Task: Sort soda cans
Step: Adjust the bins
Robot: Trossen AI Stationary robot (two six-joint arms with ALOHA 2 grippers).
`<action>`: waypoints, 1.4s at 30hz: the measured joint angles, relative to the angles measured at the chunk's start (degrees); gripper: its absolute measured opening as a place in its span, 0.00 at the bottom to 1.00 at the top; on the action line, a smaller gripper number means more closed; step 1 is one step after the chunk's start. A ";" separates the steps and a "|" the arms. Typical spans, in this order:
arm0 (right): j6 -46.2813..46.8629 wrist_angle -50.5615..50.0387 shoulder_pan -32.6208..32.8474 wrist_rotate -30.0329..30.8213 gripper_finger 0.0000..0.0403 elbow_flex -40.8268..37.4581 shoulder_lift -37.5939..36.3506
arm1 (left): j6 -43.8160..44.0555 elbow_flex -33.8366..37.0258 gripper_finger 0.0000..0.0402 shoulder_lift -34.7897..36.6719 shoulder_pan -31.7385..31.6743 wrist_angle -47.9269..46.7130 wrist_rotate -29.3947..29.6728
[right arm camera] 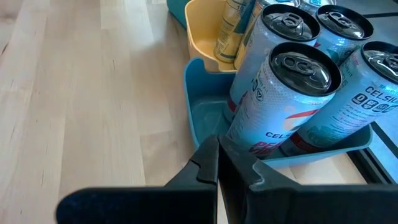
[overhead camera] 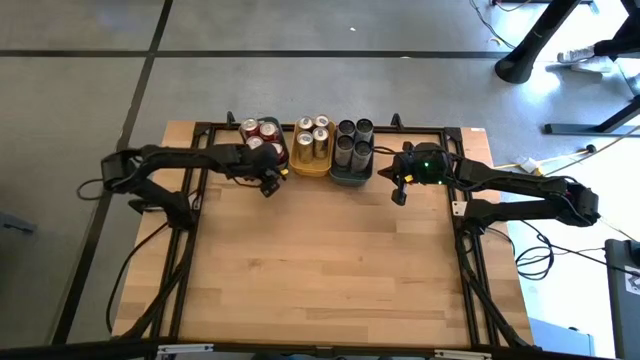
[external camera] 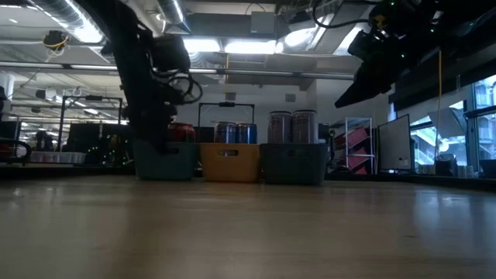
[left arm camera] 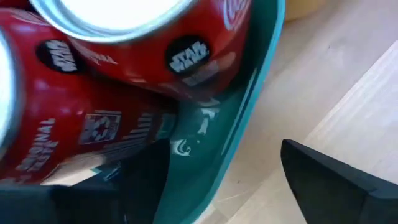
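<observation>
Three trays stand side by side at the table's far edge. The teal tray (overhead camera: 262,146) holds red soda cans (left arm camera: 112,81), the yellow tray (overhead camera: 312,160) gold cans (overhead camera: 311,136), and the grey-blue tray (right arm camera: 205,118) dark silver cans (right arm camera: 292,99), all upright. My left gripper (overhead camera: 268,183) is open at the teal tray's near right corner, slanting down. One finger (left arm camera: 134,186) is on the cans' side of the tray's wall (left arm camera: 239,118) and the other finger (left arm camera: 336,186) is over the table. My right gripper (right arm camera: 217,168) is shut and hangs above the table, beside the grey-blue tray's near right corner. My left gripper has its fingers on either side of the teal tray's wall (left arm camera: 211,168), coming from above and the near side. I cannot tell whether either finger touches the wall or a red can.
A black frame (overhead camera: 200,130) runs around the table's far and side edges. The wooden tabletop (overhead camera: 320,260) stretches bare toward the near edge. Cables and stands lie on the floor beyond the table's right side.
</observation>
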State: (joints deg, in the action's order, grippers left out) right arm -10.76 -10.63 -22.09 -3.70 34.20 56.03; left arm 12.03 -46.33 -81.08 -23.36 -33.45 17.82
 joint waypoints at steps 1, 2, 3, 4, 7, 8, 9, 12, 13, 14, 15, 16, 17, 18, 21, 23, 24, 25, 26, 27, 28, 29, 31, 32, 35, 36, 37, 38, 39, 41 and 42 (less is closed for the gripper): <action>0.00 -0.01 0.00 0.00 0.01 0.00 0.00 | -0.50 0.00 0.72 -0.54 -0.18 -0.02 -0.02; 0.00 -0.01 0.00 0.00 0.01 0.00 0.00 | -0.99 0.00 0.71 -1.06 -0.38 0.06 -0.02; 0.00 0.00 0.00 0.00 0.01 0.00 0.00 | -1.73 0.00 0.68 -1.36 -0.42 0.09 -0.04; 0.00 -0.01 0.00 0.00 0.01 0.00 0.00 | -2.19 0.02 0.66 -1.65 -0.41 0.10 -0.03; 0.00 -0.01 0.00 0.00 0.01 0.00 0.00 | -4.57 0.02 0.55 -1.95 -0.32 0.85 -0.06; 0.00 0.05 0.00 0.00 0.01 0.00 0.00 | -5.30 0.02 0.50 -2.06 -0.32 1.14 -0.04; 0.01 0.08 -0.02 0.00 0.01 0.00 0.00 | -6.21 0.02 0.46 -2.10 -0.32 1.60 -0.04; 0.01 0.31 -0.02 0.00 0.01 0.00 0.00 | -9.31 0.02 0.32 -2.14 -0.40 1.63 -0.04; 0.01 0.31 -0.02 0.00 0.01 0.00 0.00 | -10.14 0.03 0.28 -2.14 -0.40 1.73 -0.04; 0.01 0.29 -0.02 -0.01 0.01 0.00 0.00 | -11.00 0.03 0.24 -2.14 -0.40 1.67 0.02; 0.01 0.30 -0.02 0.00 0.01 0.00 0.00 | -11.37 0.02 0.21 -2.14 -0.40 1.66 0.11; 0.03 0.28 -0.02 0.00 0.01 0.00 0.00 | -11.47 0.03 0.17 -2.14 -0.44 1.65 0.16; 0.04 0.28 -0.02 -0.02 0.01 0.00 0.00 | -11.68 0.02 0.14 -2.14 -0.47 1.61 0.18; 0.04 0.28 -0.02 0.00 0.01 0.00 0.00 | -12.27 0.02 0.11 -2.14 -0.47 1.53 0.20; 0.04 0.28 -0.02 0.00 0.01 0.00 0.00 | -13.28 0.02 0.03 -2.14 -0.37 1.44 -0.03; 0.04 0.26 -0.02 0.00 0.01 0.00 0.00 | -14.36 0.02 0.01 -2.14 -0.25 1.57 -0.71; 0.04 0.28 -0.02 0.00 0.01 0.00 0.00 | -14.98 0.02 0.02 -2.12 -0.22 1.60 -1.18; 0.04 0.28 -0.02 -0.02 0.01 0.00 0.00 | -15.60 -0.02 0.01 -2.12 0.00 1.56 -1.36; 0.04 0.26 -0.02 0.00 0.01 0.00 0.00 | -16.21 -0.02 0.01 -2.12 0.28 1.51 -1.35; 0.04 0.26 -0.02 0.00 0.01 0.00 0.00 | -17.07 -0.02 0.01 -2.12 0.68 1.34 -1.29; 0.04 0.27 -0.02 0.00 0.01 0.00 0.00 | -17.83 -0.02 0.01 -2.12 1.08 1.13 -1.27; 0.04 0.26 -0.02 0.00 0.01 0.00 0.00 | -18.70 -0.02 0.01 -2.12 1.52 0.94 -1.27; 0.04 0.26 -0.02 0.00 0.01 0.00 0.00 | -21.60 -0.02 0.00 -2.12 2.39 0.68 -1.29; 0.04 0.26 -0.02 0.00 0.01 0.00 0.00 | -23.18 -0.02 0.00 -2.11 2.83 0.52 -1.29; 0.04 0.26 -0.04 0.00 0.01 0.00 0.00 | -27.44 -0.02 0.00 -2.08 4.00 0.31 -1.49; 0.04 0.26 -0.04 0.00 0.01 0.00 0.00 | -28.69 -0.02 0.00 -2.08 4.34 0.26 -1.51; 0.04 0.26 -0.04 0.00 0.01 0.00 0.00 | -29.88 -0.02 0.00 -2.08 4.63 0.22 -1.53; 0.04 0.26 -0.04 0.00 0.01 0.00 0.00 | -31.09 0.00 0.00 -2.08 4.87 0.20 -1.55; 0.04 0.23 -0.04 0.00 0.01 0.00 0.00 | -32.27 0.00 0.00 -2.08 5.08 0.20 -1.59; 0.04 0.25 -0.04 0.00 0.01 0.00 0.00 | -34.56 0.00 0.00 -2.08 5.38 0.16 -1.70; 0.04 0.23 -0.04 0.00 0.01 0.00 0.00 | -35.40 0.00 0.00 -2.08 5.48 0.15 -1.76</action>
State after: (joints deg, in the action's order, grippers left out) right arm -10.72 -10.39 -22.13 -3.70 34.20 56.03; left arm -23.37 -46.33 -83.15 -17.88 -33.30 16.06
